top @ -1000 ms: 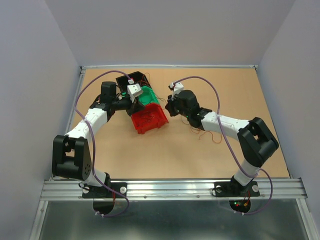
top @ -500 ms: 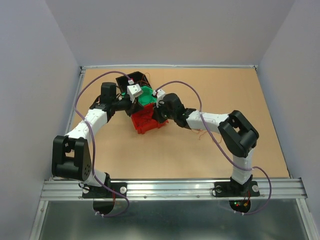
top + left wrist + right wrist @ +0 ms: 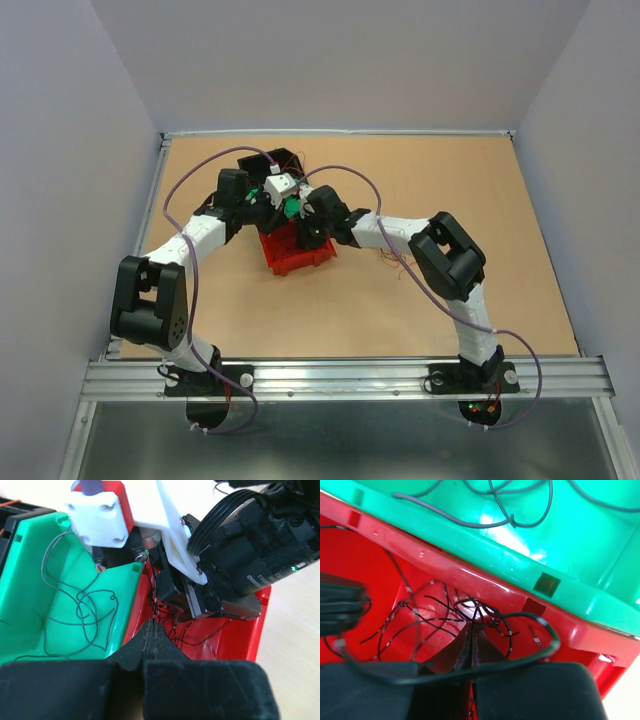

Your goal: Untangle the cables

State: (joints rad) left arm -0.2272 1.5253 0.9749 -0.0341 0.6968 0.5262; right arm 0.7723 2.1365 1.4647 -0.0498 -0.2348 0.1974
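Two pincers, one over and one down in the red bin at frame centre; left pincer pressed together; right pincer likewise, tips in the cables; can't tell if you've pinched a strand; three bins: red, green bin, black bin; more strands in green; a few loose on the tabletop, right of centre.

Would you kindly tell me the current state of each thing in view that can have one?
red bin: holds tangled black wires.
green bin: holds looped dark wires.
left pincer: shut, tips over the red bin.
right pincer: shut, tips at the black wires.
loose wires: lying on the table, free of both pincers.
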